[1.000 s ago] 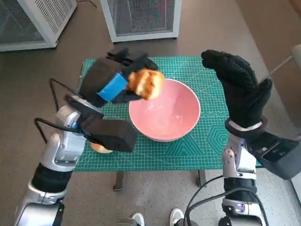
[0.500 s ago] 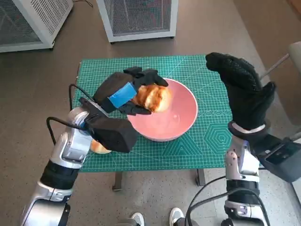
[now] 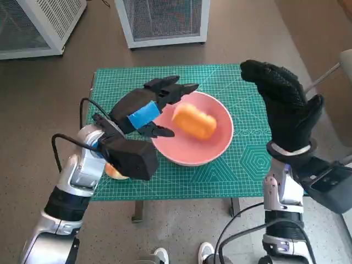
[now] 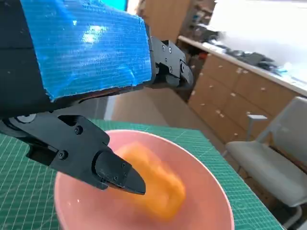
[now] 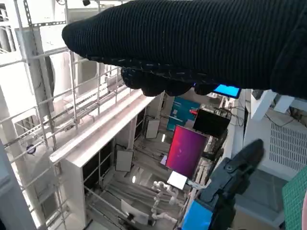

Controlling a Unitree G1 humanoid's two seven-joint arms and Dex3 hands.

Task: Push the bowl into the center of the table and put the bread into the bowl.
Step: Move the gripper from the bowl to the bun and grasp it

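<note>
Left hand (image 3: 147, 107) hovers over the near-left rim of the pink bowl (image 3: 220, 143), fingers spread wide, holding nothing. Bread (image 3: 194, 121) lies inside the bowl, just beyond the left fingertips (image 4: 117, 172), apart from them. Right hand (image 3: 280, 104) raised beside the bowl's far side, fingers apart, empty. Bowl sits on the green mat (image 3: 247, 165).

Golden-orange bread (image 3: 194, 121), pink bowl (image 3: 219, 144), green gridded mat (image 3: 247, 159).
</note>
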